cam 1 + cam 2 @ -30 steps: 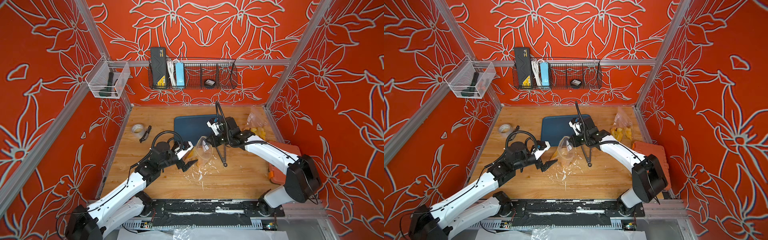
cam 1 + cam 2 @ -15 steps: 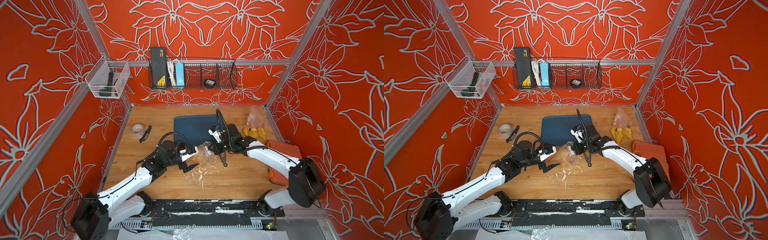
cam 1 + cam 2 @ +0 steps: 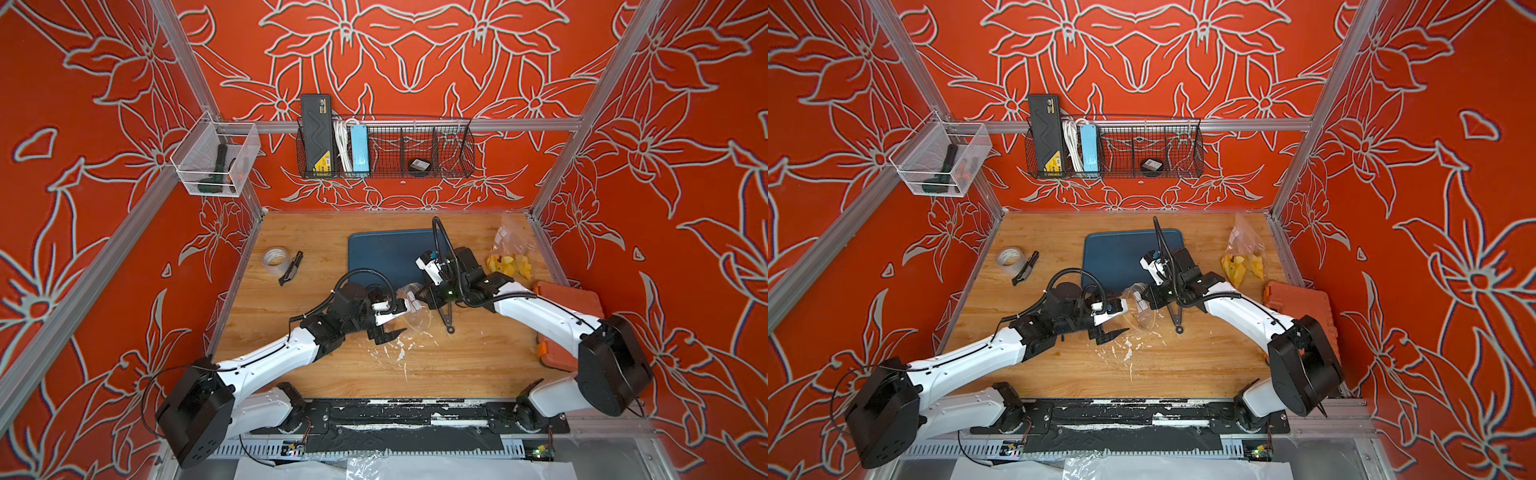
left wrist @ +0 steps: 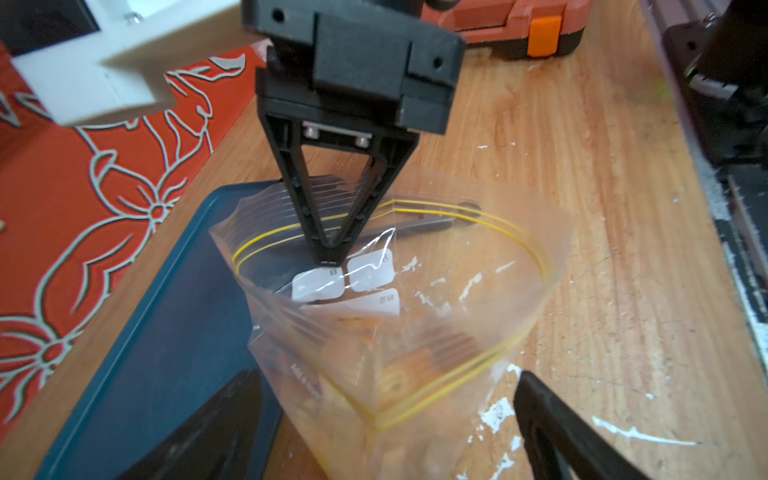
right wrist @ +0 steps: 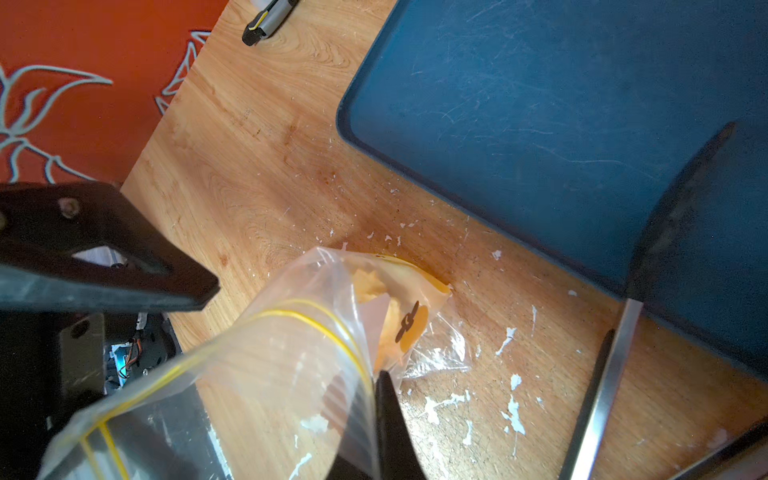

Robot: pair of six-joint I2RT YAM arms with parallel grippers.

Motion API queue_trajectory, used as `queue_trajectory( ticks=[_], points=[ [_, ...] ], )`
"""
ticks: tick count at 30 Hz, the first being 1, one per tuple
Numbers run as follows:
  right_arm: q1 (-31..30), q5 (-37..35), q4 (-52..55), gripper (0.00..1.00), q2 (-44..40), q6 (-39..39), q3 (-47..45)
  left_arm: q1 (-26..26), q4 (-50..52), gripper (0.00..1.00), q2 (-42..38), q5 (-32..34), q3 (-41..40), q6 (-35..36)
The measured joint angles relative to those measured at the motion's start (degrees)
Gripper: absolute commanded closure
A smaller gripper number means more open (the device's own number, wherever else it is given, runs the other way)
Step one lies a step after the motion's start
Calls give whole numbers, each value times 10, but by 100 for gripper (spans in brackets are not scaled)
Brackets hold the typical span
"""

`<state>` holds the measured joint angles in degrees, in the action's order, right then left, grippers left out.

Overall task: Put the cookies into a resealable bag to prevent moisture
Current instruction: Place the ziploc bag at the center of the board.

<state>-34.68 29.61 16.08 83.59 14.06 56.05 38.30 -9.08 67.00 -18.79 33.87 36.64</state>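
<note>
Open left claw straddles the clear zip-top plastic bag resting on the wooden counter; small orange-yellow cookies lie inside it. Beyond, the right claw is closed, pinching the bag's rim, with a dark blue rectangular tray behind.

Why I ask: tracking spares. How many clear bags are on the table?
2: the held bag mid-table, pinched near its mouth by the right gripper; the corner bag far right, with yellow patches, possibly hiding more bags.
</note>
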Motion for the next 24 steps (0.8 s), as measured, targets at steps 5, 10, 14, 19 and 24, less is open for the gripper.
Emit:
queue_trajectory(
  ticks=[5, 10, 14, 19, 24],
  points=[
    [0, 0, 0, 100, 0, 0, 0, 0, -5, 26, 9, 4, 12, 8],
    [0, 0, 0, 100, 0, 0, 0, 0, -9, 57, 9, -1, 20, 7],
    [0, 0, 0, 100, 0, 0, 0, 0, -9, 73, 9, -4, 20, 12],
    [0, -2, 0, 100, 0, 0, 0, 0, -9, 91, 9, -4, 20, 10],
    [0, -2, 0, 100, 0, 0, 0, 0, -8, 100, 4, -4, 19, 10]
  ],
)
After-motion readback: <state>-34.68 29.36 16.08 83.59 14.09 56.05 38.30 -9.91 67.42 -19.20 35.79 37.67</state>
